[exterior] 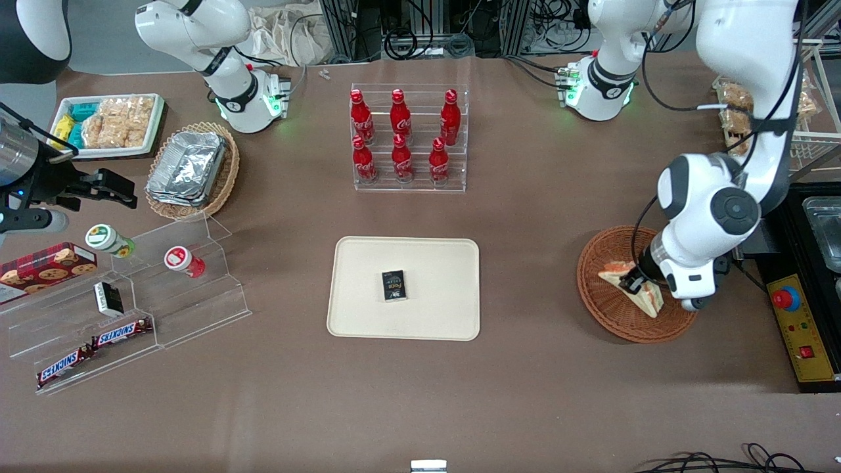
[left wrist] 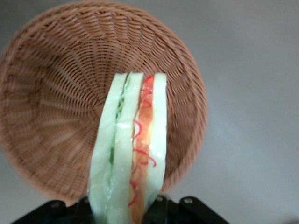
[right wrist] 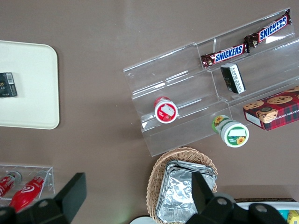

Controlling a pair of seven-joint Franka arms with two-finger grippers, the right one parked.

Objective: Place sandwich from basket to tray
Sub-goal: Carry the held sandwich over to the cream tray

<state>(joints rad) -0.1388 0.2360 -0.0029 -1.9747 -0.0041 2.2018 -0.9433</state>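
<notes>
The jaws of the gripper [exterior: 632, 281] are clamped on the sandwich [exterior: 636, 293], its long axis projecting outward over the basket [exterior: 608, 309], the tray [exterior: 427, 263] lying well apart sideways.

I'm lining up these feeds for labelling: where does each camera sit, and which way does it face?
Front view: high above the table, looking down; both arms show, the left gripper over the round reddish-brown wicker basket.
Left wrist view: on the working wrist, facing the triangular white-bread sandwich its gripper grips.
Right wrist view: parked wrist, facing the table; its dark fingers show.
Shared: the cream rectangular tray.
</notes>
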